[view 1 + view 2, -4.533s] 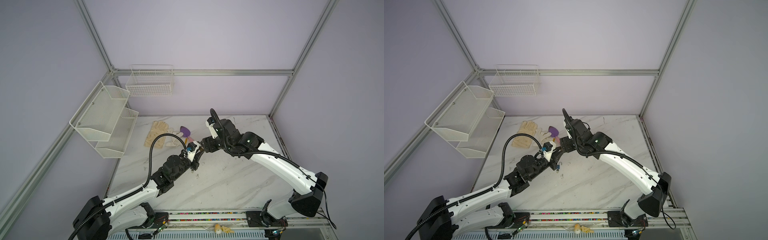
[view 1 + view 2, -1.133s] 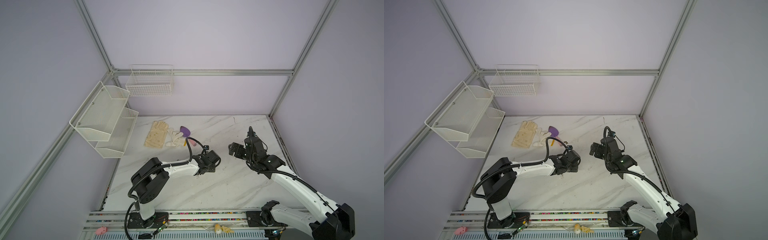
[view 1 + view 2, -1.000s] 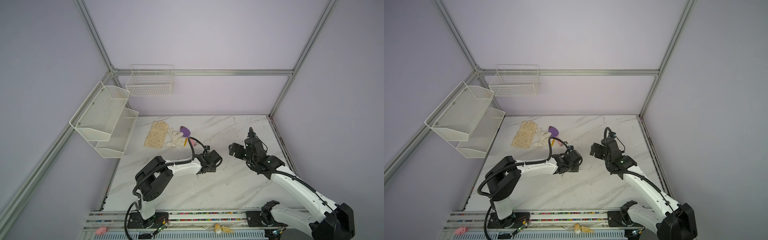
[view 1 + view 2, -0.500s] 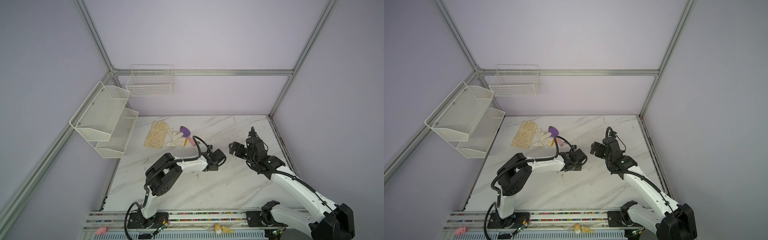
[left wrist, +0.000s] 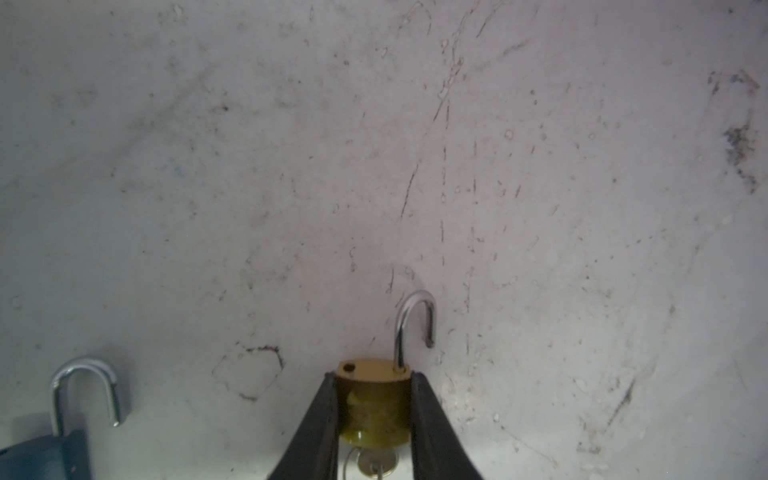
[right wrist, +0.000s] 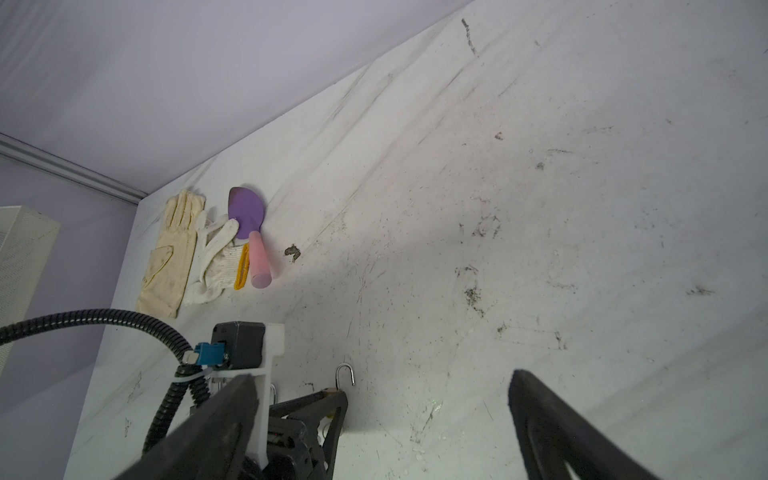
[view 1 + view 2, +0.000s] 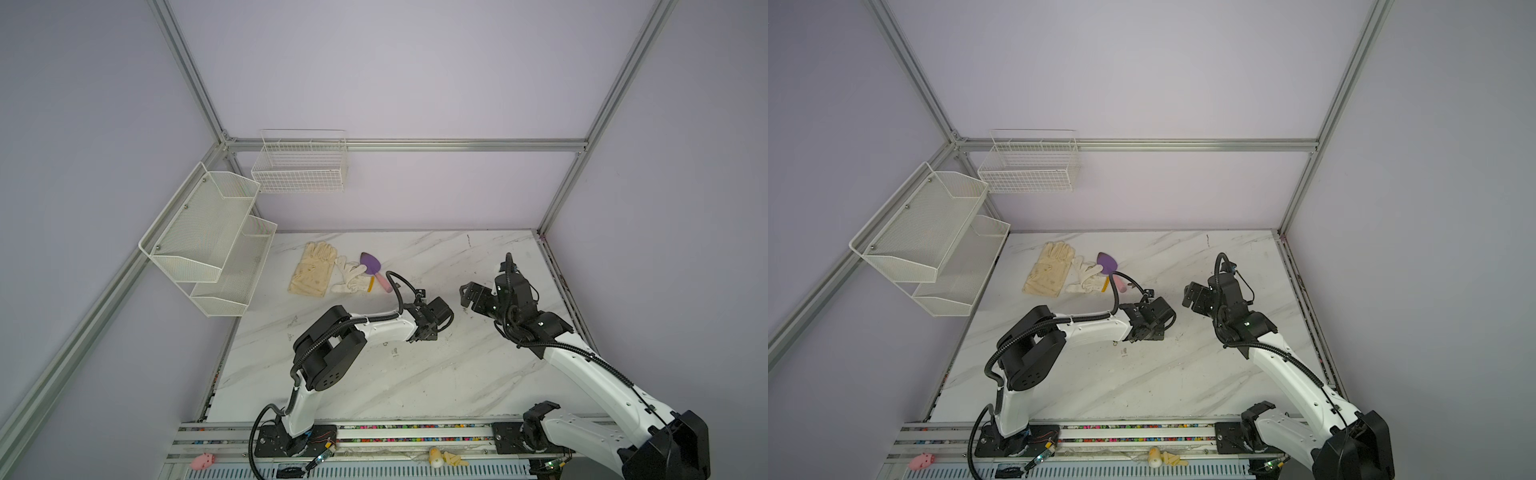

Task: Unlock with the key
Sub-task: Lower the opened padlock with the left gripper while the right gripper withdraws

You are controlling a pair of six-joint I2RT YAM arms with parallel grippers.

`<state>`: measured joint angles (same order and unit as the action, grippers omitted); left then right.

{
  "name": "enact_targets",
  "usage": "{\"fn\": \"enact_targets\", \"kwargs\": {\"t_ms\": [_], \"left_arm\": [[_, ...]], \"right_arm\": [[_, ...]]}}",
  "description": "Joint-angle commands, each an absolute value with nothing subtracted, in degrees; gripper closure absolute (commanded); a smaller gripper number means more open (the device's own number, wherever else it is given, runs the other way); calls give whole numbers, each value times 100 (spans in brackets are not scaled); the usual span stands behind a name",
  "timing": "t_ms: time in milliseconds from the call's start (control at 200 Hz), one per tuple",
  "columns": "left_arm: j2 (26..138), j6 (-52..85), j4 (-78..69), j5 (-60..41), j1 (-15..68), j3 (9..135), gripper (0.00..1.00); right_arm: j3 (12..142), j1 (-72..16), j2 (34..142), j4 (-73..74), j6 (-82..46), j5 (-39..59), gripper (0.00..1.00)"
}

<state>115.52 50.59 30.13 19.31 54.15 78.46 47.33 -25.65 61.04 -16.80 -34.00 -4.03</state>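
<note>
Left wrist view: left gripper (image 5: 372, 376) has both black fingers pressed vs the sides of a small brass padlock (image 5: 374, 411) lying on the white marble-look tabletop (image 5: 374, 166). Its steel shackle (image 5: 415, 320) is free at one end, w/ a small silver key (image 5: 376, 463) in the keyway. L arm stretched low, forearm approx level, wrist near table centre. Right gripper (image 7: 468, 296) spread wide, nothing in it, hovering near L wrist and pointing toward it. Blue-bodied padlock (image 5: 50, 457) lies close by, shackle open too.

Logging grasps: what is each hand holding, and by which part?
Left hand flanks the brass padlock at its body's sides; whether it grips cannot be told. Right hand is open, empty.
</note>
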Motion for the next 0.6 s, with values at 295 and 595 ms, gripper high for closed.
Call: {"fn": "enact_targets", "kwargs": {"t_ms": [295,595], "left_arm": [[10683,5139,3035,2003,5286,8170,54],[8566,4126,3006,3908,4582,7076,6]], "right_arm": [[4933,-2396,6002,-1477,-3285,-730,3],[4914,-1789,6475,-450,-2690,-2428,2]]}}
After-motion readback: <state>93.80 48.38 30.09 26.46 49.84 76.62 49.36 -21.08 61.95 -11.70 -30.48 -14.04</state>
